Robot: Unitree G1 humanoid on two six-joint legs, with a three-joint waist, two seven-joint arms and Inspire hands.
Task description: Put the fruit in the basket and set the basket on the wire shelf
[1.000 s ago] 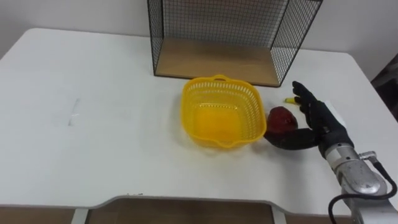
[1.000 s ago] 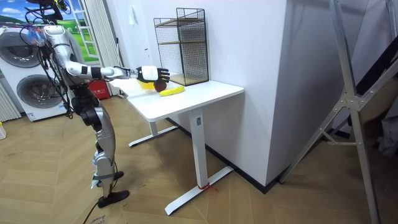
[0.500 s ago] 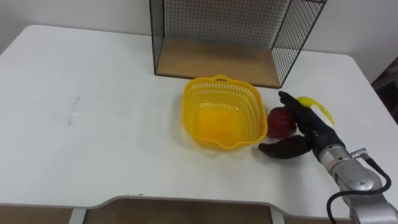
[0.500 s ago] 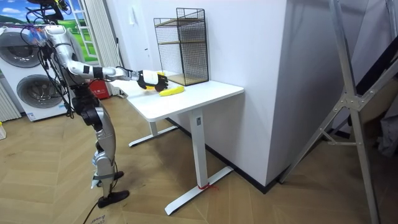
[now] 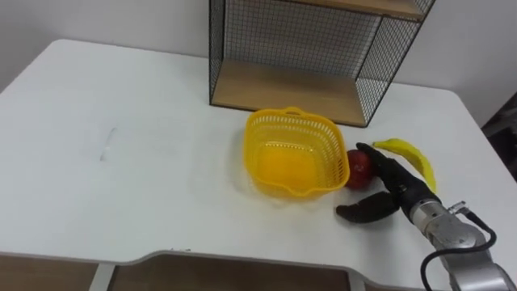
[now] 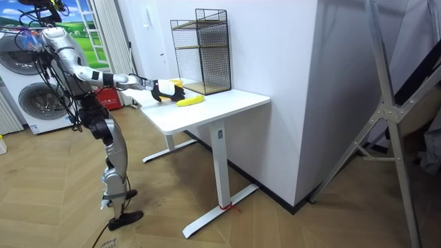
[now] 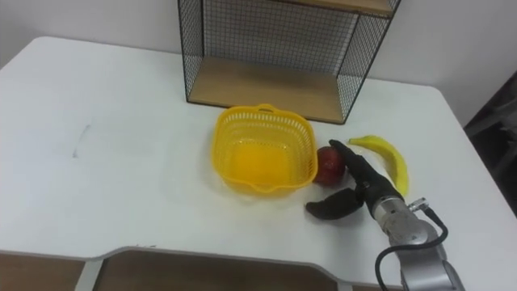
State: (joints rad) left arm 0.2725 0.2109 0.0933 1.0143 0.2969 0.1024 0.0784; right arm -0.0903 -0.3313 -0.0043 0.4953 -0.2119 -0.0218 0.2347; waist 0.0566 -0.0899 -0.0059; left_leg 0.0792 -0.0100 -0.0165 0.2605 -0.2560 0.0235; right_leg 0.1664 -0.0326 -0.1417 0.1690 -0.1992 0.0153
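Reaching in from the lower right, the robot's right hand (image 5: 400, 192) has sunk lower over the last second and uncovered the yellow banana (image 5: 408, 153) behind it. Its dark fingers are spread against the right side of the red apple (image 5: 358, 167), its thumb is low over the white counter (image 5: 121, 186), and it grips nothing, so the pickup probably has yet to begin. The apple is round, dark and shiny, resting against the right wall of the empty yellow basket (image 5: 257, 166) before the wire shelf (image 5: 291, 89)

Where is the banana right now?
In the left eye view the banana lies at the right of the table, beside the right hand and the red apple.
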